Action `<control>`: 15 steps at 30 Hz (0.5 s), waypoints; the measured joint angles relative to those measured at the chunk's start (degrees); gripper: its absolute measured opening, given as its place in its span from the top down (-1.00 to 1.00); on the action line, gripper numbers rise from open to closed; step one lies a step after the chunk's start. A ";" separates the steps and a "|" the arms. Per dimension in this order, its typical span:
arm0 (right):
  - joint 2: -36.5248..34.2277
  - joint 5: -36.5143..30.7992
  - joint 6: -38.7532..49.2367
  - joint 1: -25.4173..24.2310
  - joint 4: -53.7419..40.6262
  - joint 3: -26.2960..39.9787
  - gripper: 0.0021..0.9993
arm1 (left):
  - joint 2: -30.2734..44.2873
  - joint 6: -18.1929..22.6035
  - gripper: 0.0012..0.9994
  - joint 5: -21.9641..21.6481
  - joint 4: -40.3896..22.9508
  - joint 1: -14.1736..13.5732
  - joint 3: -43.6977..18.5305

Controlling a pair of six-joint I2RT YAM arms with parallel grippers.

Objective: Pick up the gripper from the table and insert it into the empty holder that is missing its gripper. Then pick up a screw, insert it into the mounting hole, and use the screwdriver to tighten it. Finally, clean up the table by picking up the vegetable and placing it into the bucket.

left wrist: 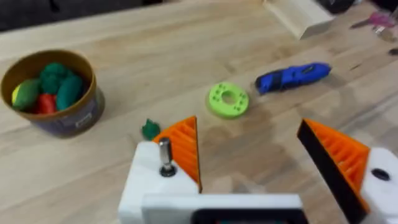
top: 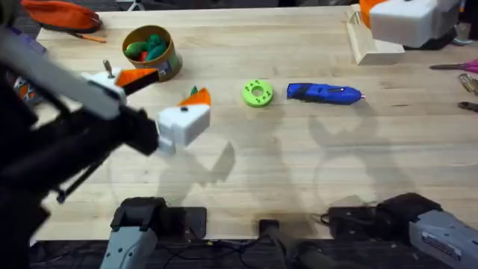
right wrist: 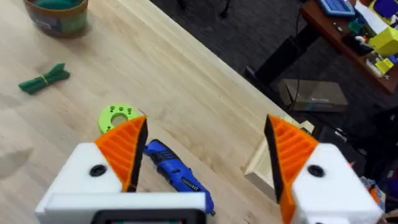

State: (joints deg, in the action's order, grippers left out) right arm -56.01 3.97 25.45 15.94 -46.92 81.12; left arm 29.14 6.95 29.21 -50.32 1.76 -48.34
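Two arm bases are seen at the near edge of the table (top: 299,164), one at each lower corner in the overhead view. The left arm is raised close under the overhead camera, large and dark, and is stretched forward over the table's left half. Its left claw (left wrist: 255,155) is held open above the wood: two orange ribbed fingers (left wrist: 185,149) are spread wide apart and nothing is gripped between them. One small metal pin (left wrist: 165,155) stands on the white mount of one finger.

One vegetable (left wrist: 150,129), dark green and slim, lies on the table just beyond the tip of that finger. One round bright-green disc (top: 257,93) is found near the middle of the table, and one blue screwdriver (top: 325,93) lies flat just to its right, apart from it. One bucket (top: 151,49), yellow-gold, stands farther back on the left, and several toy vegetables in green, red and yellow-green are held in it.

One pale wooden box (top: 373,46) sits at the far right. The right arm is extended there; its right claw (right wrist: 205,149) is likewise open, with two orange fingers parted and empty, high above the table
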 joint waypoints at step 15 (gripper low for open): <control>0.02 0.00 0.00 0.00 -1.29 0.00 -0.98 | 12.30 0.75 -0.97 -8.72 -3.57 0.00 -4.78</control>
State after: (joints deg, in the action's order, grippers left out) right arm -55.99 3.97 25.45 15.94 -48.20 81.12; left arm 41.44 7.70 20.49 -53.89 1.76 -53.12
